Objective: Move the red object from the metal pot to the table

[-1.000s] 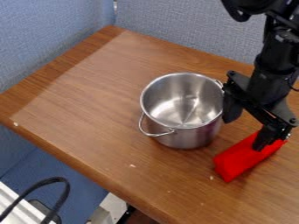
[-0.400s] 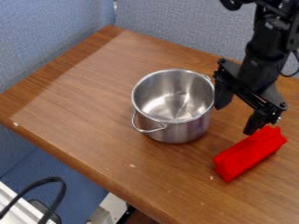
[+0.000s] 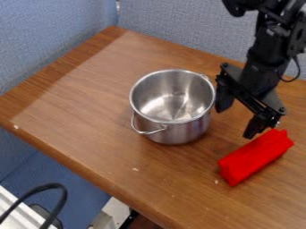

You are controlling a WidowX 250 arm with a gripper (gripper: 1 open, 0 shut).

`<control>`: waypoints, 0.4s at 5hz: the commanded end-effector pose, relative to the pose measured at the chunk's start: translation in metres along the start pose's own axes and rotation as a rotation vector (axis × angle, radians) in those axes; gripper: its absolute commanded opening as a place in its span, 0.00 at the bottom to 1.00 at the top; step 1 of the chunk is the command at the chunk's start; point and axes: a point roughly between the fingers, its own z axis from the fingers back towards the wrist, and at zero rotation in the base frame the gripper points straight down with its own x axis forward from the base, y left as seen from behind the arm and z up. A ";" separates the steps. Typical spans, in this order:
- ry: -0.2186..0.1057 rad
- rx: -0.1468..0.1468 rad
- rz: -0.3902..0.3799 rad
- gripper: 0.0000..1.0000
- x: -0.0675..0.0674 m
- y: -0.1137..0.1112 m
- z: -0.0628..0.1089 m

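The red object (image 3: 255, 156) lies flat on the table (image 3: 72, 89), to the right of the metal pot (image 3: 173, 106). The pot stands upright and shows nothing inside, its wire handle hanging toward the front left. My gripper (image 3: 246, 106) hangs open just right of the pot's rim and above the block's far end, holding nothing. One black finger (image 3: 224, 91) sits close against the pot's right side; whether it touches is unclear.
A blue fabric wall (image 3: 180, 22) backs the table. A black cable (image 3: 36, 204) loops on the floor at the lower left. The table's front edge runs diagonally well to the lower left of the red block.
The gripper has lifted off the red block and moved up and left toward the pot. The pot has slid a little to the left. The block stays on the table.
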 end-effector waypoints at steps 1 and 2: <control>-0.045 0.026 0.007 1.00 0.009 0.014 0.006; -0.043 0.032 0.002 1.00 0.011 0.016 0.001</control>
